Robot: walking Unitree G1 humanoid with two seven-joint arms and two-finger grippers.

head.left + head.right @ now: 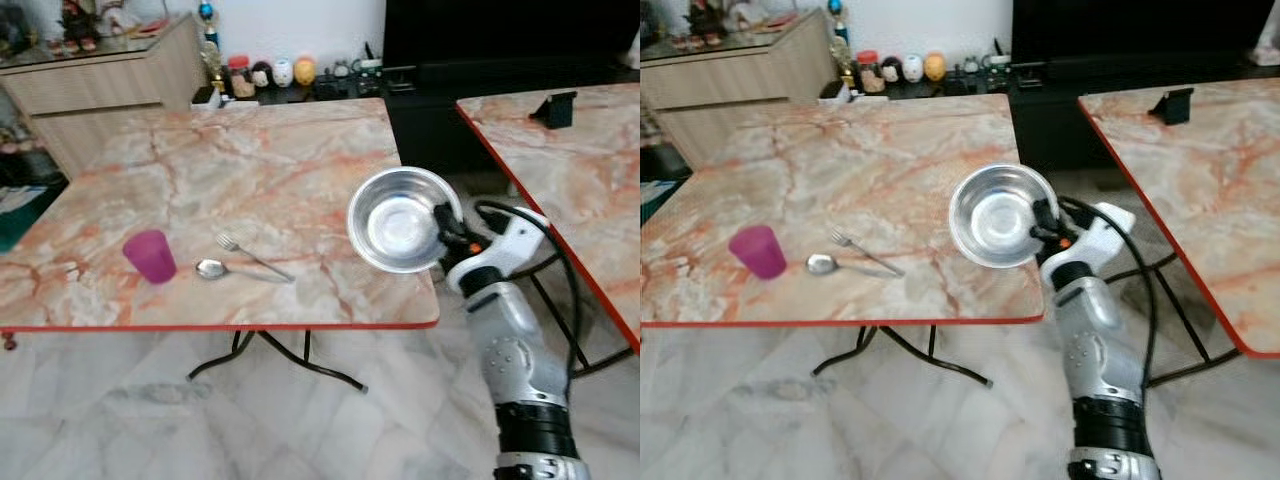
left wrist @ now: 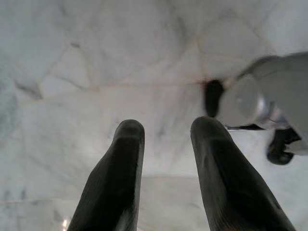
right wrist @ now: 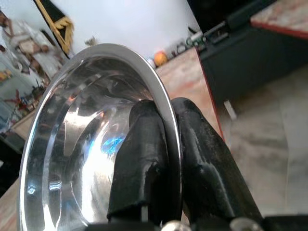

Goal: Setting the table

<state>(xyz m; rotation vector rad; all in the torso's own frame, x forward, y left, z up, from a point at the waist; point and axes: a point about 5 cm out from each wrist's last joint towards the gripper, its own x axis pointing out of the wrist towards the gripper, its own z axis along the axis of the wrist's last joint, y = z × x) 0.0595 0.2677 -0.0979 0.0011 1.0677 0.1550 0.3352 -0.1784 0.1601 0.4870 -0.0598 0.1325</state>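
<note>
Shiny metal is catching the light: the right gripper (image 3: pixel 166 159) is pinching the rim of a steel bowl (image 1: pixel 400 220), one black finger inside and one outside. It is holding the bowl up in the air, tipped so its open side is facing the camera, over the near right corner of the marble table (image 1: pixel 260 170).

On the table, a pink cup (image 1: pixel 150 256) is standing near the front edge. A spoon (image 1: pixel 212 269) and a fork (image 1: pixel 250 256) are lying just beside it, well apart from the bowl.

The bowl is looking thin, stiff and light, I think, and it will not break. But it is smooth and slippery, so a pinch on the rim could let it swing or slide. Squeezing firmly there seems best.

The left gripper (image 2: pixel 166 178) is hanging over the floor, its fingers parted and holding nothing.
</note>
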